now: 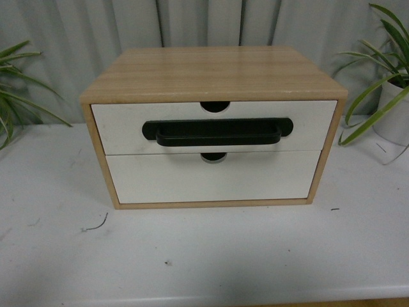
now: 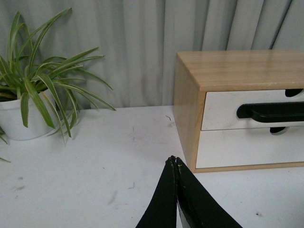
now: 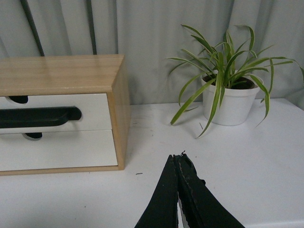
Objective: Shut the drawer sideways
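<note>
A light wood cabinet stands on the white table. Its upper drawer has a white front, a long black bar handle and a semicircular notch in the top edge; its front sits about flush with the cabinet frame. The drawer also shows in the left wrist view and the right wrist view. My left gripper is shut and empty, above the table off the cabinet's left front corner. My right gripper is shut and empty, off the cabinet's right front corner. Neither gripper shows in the front view.
A handle-less white-fronted lower drawer sits under the upper one. A potted plant stands left of the cabinet, another potted plant stands right of it. A grey curtain hangs behind. The white table extends in front.
</note>
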### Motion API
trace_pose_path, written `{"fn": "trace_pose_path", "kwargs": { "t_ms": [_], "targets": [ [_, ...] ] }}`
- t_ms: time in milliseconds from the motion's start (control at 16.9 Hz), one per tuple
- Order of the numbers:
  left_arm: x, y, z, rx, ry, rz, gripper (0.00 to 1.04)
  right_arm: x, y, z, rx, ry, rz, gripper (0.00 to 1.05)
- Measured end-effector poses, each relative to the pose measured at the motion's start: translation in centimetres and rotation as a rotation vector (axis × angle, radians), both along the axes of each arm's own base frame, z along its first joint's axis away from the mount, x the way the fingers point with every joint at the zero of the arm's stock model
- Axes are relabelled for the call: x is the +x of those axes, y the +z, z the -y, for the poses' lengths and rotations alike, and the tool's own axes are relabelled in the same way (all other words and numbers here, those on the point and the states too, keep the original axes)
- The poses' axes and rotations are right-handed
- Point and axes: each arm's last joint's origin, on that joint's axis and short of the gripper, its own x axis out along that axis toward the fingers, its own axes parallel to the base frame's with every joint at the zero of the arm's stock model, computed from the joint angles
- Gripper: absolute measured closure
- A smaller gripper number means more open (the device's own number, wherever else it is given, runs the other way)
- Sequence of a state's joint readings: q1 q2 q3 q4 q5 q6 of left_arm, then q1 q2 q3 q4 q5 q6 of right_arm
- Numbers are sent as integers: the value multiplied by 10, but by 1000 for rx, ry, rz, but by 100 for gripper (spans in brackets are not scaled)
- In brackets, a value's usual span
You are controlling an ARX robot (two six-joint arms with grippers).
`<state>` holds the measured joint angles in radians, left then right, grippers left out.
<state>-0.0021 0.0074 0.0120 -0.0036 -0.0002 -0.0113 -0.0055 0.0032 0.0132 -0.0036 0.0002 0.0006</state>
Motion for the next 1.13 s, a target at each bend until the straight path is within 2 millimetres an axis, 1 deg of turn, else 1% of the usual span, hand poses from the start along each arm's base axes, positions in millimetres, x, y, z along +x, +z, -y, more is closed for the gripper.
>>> {"fn": "trace_pose_path", "kwargs": {
  "t_ms": [59, 119, 178, 237, 296, 356, 474, 533, 593, 652, 711, 770, 830, 1126],
  "targets": [
    [0, 0, 0, 0, 0, 0, 103, 0, 0, 0, 0, 0, 0, 103],
    [0, 0, 0, 0, 0, 1, 103, 0, 0, 0, -1, 0, 0, 101],
    [0, 0, 0, 0, 0, 0, 88, 0, 0, 0, -1, 0, 0, 83],
    [0, 0, 0, 0, 0, 0, 74, 0, 0, 0, -1, 0, 0, 70],
    [0, 0, 0, 0, 0, 0, 58, 0, 0, 0, -1, 0, 0, 52],
    [0, 0, 0, 0, 0, 0, 45, 0, 0, 0, -1, 0, 0, 39],
    [0, 0, 0, 0, 0, 0, 38, 0, 0, 0, -1, 0, 0, 33],
    [0, 0, 0, 0, 0, 0, 34, 0, 0, 0, -1, 0, 0, 28],
    [0, 0, 0, 0, 0, 0, 30, 0, 0, 0, -1, 0, 0, 26],
    [0, 0, 0, 0, 0, 0, 25, 0, 0, 0, -1, 0, 0, 20],
    [0, 0, 0, 0, 0, 0, 18, 0, 0, 0, -1, 0, 0, 11],
    [0, 0, 0, 0, 0, 0, 6, 0, 0, 0, -1, 0, 0, 4],
    [0, 0, 0, 0, 0, 0, 7, 0, 0, 0, -1, 0, 0, 8],
    [0, 0, 0, 1, 0, 0, 7, 0, 0, 0, -1, 0, 0, 6]
  ]
}}
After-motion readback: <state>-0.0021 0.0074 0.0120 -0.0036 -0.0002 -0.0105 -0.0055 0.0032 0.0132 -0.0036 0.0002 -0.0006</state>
